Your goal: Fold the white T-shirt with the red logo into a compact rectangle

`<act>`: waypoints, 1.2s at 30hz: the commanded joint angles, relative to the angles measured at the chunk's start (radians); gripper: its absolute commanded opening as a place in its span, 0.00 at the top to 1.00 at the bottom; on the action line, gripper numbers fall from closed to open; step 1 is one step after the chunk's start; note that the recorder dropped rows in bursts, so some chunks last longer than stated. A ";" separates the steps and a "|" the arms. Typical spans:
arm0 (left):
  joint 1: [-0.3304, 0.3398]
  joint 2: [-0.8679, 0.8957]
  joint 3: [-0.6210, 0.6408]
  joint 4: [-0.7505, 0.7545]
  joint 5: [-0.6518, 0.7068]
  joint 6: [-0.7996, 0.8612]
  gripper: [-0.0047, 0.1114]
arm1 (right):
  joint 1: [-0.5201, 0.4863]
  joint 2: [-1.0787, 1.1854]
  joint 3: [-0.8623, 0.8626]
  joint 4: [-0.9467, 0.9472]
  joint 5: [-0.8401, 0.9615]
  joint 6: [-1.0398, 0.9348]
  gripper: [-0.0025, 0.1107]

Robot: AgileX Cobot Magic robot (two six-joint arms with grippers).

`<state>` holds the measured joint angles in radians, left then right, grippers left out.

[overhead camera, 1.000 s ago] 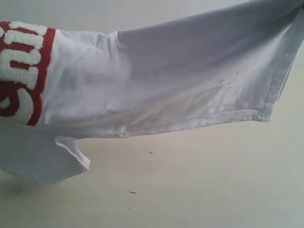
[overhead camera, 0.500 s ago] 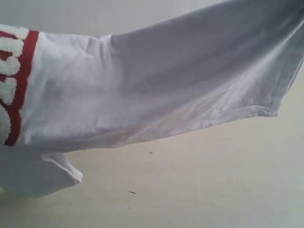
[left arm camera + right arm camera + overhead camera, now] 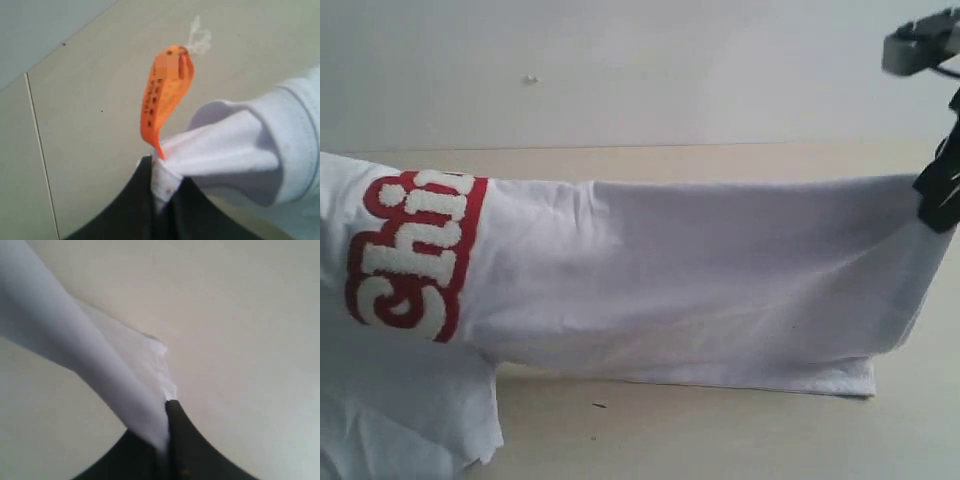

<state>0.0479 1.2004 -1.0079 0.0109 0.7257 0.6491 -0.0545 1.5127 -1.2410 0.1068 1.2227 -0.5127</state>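
One white T-shirt (image 3: 700, 270) hangs in the air like a long banner, pulled out from side to side above the table (image 3: 740, 440). In the exterior view its long way runs from left to right. The red logo (image 3: 415, 255) sits near the left end, a little tilted, and we can read only its first few letters. A loose part of the shirt droops down at the lower left and seems to rest on the table. The bottom edge on the right comes down very near the table, but we cannot tell if it touches.

Both ends are held. The left jaws are pinched shut on a bunch of the shirt's cloth, right beside the orange neck tag (image 3: 165, 95), which sticks up out of the pinch. The right jaws are pinched shut on a thin edge of the shirt at the other end, high at the right side of the exterior view.

So the shirt lies between the two pairs of jaws, and each arm is nearest to its own end. We think the next move depends on that line. To lay the shirt down flat, both arms should go the same way together and keep the cloth tight. If one arm gets ahead, the shirt may sag or twist.
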 commanded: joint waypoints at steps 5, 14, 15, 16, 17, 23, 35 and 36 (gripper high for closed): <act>0.001 0.328 0.005 0.004 -0.397 0.001 0.96 | 0.003 0.270 -0.012 -0.168 -0.403 -0.018 0.98; 0.001 0.538 0.005 0.004 -0.716 0.001 0.66 | 0.003 0.348 -0.012 -0.233 -0.770 -0.008 0.81; 0.001 0.553 0.005 0.004 -0.744 0.001 0.56 | 0.003 0.348 -0.012 -0.231 -0.792 -0.007 0.76; 0.001 0.560 0.005 0.004 -0.765 0.001 0.51 | 0.003 0.348 -0.012 -0.231 -0.806 -0.007 0.73; 0.001 0.568 0.005 0.004 -0.786 0.001 0.46 | 0.003 0.348 -0.012 -0.231 -0.811 -0.007 0.69; 0.011 0.578 0.005 0.004 -0.859 0.001 0.47 | 0.003 0.348 -0.012 -0.317 -0.845 0.121 0.65; -0.034 0.584 0.005 0.000 -0.703 -0.255 0.96 | 0.003 0.363 -0.017 -0.182 -0.767 0.222 0.98; -0.046 0.587 0.002 0.000 -0.685 -0.273 0.96 | 0.003 0.374 -0.031 -0.152 -0.724 0.209 0.98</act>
<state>0.0289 1.7812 -1.0056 0.0148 0.0000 0.4410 -0.0521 1.8672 -1.2492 -0.1112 0.4233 -0.2958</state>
